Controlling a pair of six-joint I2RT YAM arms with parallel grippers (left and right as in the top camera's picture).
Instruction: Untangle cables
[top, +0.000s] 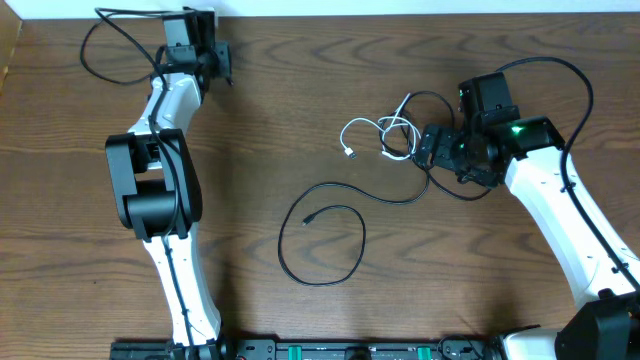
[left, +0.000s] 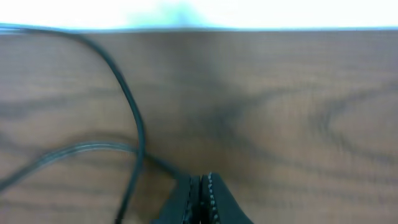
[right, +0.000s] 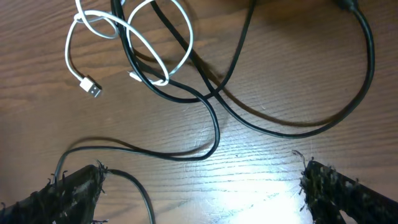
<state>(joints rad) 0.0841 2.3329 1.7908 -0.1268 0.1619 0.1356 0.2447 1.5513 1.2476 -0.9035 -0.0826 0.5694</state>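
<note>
- A dark brown wood-grain counter (top: 480, 290) is seen carrying three thin cords.
- The short white cord with a silver plug (top: 372, 128) is coiled in small loops right of the counter's middle, just beside the right arm's fingers.
- A thin black cord (top: 428, 95) is threaded through those white loops. In the right wrist view, black strands are seen crossing the white cord (right: 124, 25) at several places, so the two are tangled.
- The longer thin black cord (top: 361, 240) is laid in a wide open loop near the counter's centre, with its small plug lying inside the loop. Its other stretch is led up and right toward the tangle.
- The right fingers (right: 336, 193) are spread wide above the counter, and nothing is held between them.
- The left fingers (left: 202, 193) are pressed together on a thin black cord. They are kept at the counter's far edge, well apart from the tangle.
- A loose stretch of thin black cord (left: 134, 118) is seen beside the left fingers.
</note>
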